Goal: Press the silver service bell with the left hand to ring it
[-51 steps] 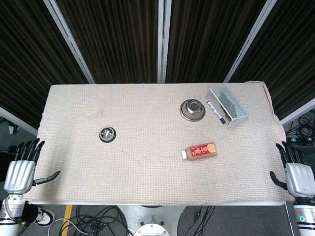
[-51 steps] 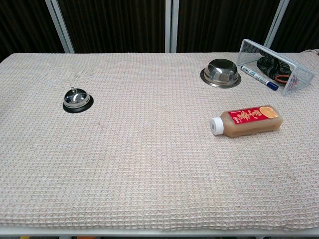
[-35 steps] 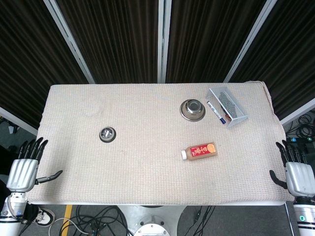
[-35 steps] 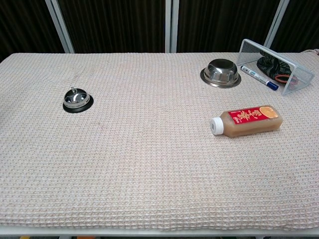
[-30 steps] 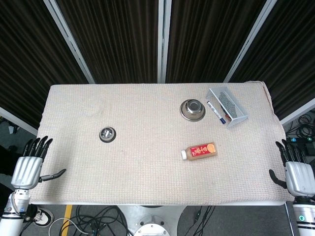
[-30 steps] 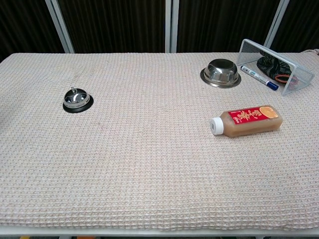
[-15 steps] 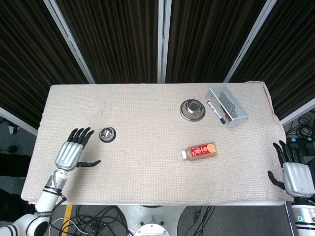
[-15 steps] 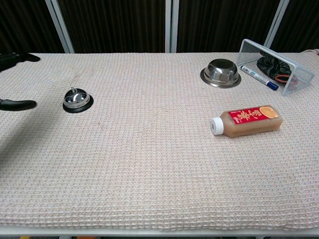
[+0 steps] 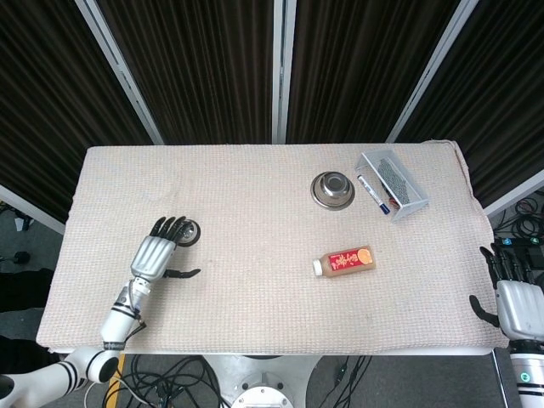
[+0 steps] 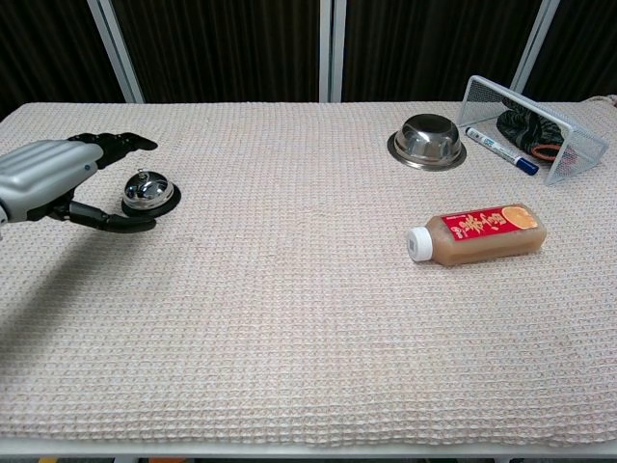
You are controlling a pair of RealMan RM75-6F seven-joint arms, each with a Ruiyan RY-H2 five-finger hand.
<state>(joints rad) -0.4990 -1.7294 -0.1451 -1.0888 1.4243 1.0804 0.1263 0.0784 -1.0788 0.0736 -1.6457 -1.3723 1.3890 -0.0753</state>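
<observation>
Left robot hand [image 9: 155, 253] is held low and sideways, fingers and thumb spread, seemingly around the bell [image 10: 147, 191]

Left hand [image 9: 155, 253] extended over table [image 9: 255, 297], fingers spread, fingertips reaching the silver service bell [image 9: 189, 231]; contact apparent but unconfirmed. Right hand [image 9: 518, 308] at table edge, fingers apart.

Table under beige waffle-weave cloth [image 10: 289, 318] bears: silver service bell [image 10: 148, 192] left; steel bowl [image 10: 427, 139], wire-mesh basket [image 10: 536, 122], blue-capped marker [image 10: 501, 149] far right; brown plastic bottle [image 10: 475, 232] lying right.

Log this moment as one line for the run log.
phase: approach | left hand: open, beside service bell, not pressing | right hand: open, idle at table edge | bell: not yet rung
</observation>
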